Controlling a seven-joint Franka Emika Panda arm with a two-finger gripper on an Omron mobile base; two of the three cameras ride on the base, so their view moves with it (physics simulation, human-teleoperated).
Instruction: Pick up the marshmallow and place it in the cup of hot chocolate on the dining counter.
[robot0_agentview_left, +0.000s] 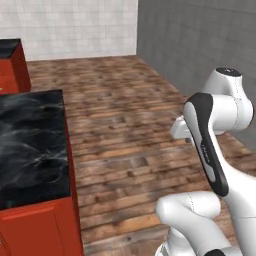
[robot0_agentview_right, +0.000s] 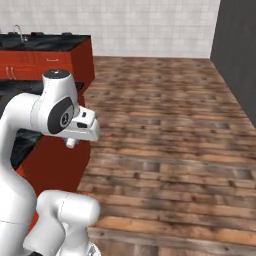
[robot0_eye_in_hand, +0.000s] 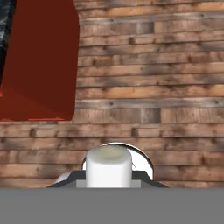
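The marshmallow (robot0_eye_in_hand: 108, 162), a short white lump, sits at the bottom of the hand view between the dark fingertips of my gripper (robot0_eye_in_hand: 108, 180), which is shut on it. Below it lies only wooden floor. The dining counter (robot0_agentview_right: 50, 43), black with a chrome faucet (robot0_agentview_right: 19, 32), runs along the far left wall in the right base view, well away from the arm. The cup of hot chocolate is out of view.
A black marbled island top (robot0_agentview_left: 30, 145) on red cabinets stands close on the left; its red side (robot0_eye_in_hand: 41, 61) shows in the hand view. Wooden floor (robot0_agentview_left: 130, 115) stretches ahead to a grey wall (robot0_agentview_left: 200, 40) on the right.
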